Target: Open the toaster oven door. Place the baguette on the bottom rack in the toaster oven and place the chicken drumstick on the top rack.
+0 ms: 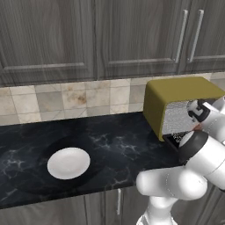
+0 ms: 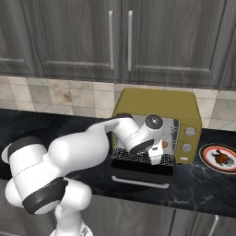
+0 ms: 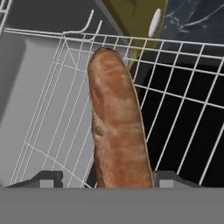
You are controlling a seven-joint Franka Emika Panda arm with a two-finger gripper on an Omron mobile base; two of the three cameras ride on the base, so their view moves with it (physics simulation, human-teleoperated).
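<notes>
On the far left of the dark marble counter [image 1: 123, 140] sits a white plate [image 1: 68, 163], bare in the left base view, which I take to be where the bread came from. To its right stands the toaster oven [image 2: 156, 126], mustard-yellow, with the toaster oven door [image 2: 143, 174] folded down flat toward the robot so that both wire shelves can be reached from the front. The gripper [image 2: 156, 159] is pushed into the mouth of the oven at the height of the bottom rack [image 3: 175, 109], and the hand view shows why: the baguette [image 3: 116, 127] lies lengthwise on that lower mesh, running away from the hand across the oven's mouth toward the knobs, with the two fingertips [image 3: 47, 178] standing off either side of its near end. No pad visibly presses the crust, so the jaws look released around the loaf rather than clenched on it, and I judge the bread has just been set down. The top rack [image 2: 171, 123] above carries nothing I can make out. Further right, past the oven's knobs [image 2: 189, 132], the chicken drumstick [image 2: 222, 158] waits on a red-rimmed plate [image 2: 207, 161], near the oven for the second placement. No brand, label or readable writing shows on the oven, the plates or the cabinets [image 2: 120, 41].
</notes>
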